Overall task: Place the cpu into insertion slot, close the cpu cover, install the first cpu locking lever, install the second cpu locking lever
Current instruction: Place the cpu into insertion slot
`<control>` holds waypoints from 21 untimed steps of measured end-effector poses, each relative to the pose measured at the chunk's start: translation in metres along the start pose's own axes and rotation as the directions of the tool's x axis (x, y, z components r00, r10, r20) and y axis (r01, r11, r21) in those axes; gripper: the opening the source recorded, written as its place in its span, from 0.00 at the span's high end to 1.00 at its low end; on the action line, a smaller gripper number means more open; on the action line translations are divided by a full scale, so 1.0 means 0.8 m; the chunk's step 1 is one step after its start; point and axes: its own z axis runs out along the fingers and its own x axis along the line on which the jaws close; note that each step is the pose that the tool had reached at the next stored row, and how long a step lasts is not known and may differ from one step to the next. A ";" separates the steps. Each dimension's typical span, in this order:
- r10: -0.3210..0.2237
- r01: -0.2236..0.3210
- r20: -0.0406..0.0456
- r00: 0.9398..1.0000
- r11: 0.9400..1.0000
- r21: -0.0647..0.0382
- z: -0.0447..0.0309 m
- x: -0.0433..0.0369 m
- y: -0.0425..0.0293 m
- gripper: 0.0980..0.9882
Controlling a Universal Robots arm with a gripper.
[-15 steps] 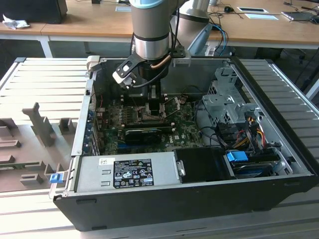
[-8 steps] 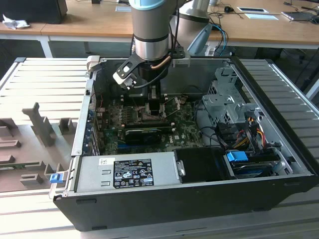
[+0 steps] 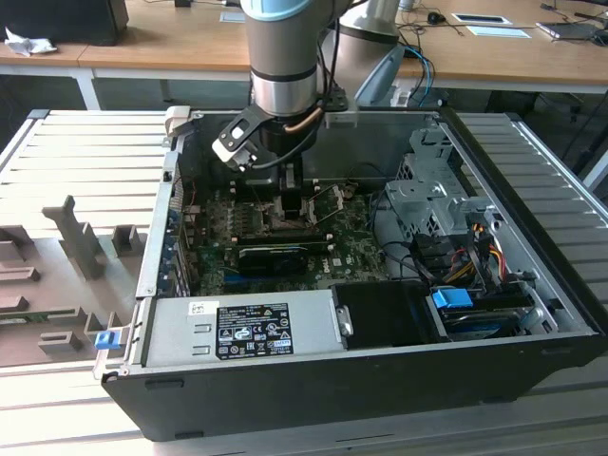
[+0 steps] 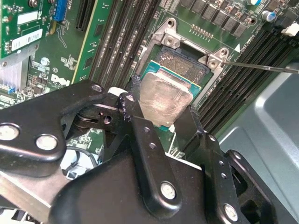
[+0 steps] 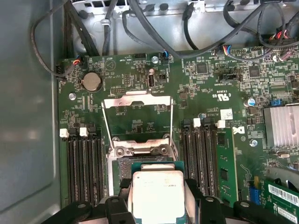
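Silver-grey cpu [image 4: 168, 95], pinched by the gripper [image 4: 162, 103], hovers tilted just over the insertion slot [image 4: 180, 60], at twelve o'clock from the exterior view's black card [image 3: 275, 253].

The exterior view overlooks the open case [image 3: 332, 391]; both wrist views look closely at the insertion slot [image 4: 183, 61] [image 5: 120, 169]

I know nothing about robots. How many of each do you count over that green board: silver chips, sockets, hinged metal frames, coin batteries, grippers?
cpu: 1
insertion slot: 1
cpu cover: 1
coin battery: 1
gripper: 1
Total: 5
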 end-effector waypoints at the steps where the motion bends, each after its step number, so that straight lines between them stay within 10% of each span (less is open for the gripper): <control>1: 0.000 0.000 0.000 1.000 1.000 0.000 0.0000 0.000 -0.0004 0.51; 21: 0.000 0.000 0.000 1.000 1.000 0.000 -0.0004 -0.001 -0.0097 0.51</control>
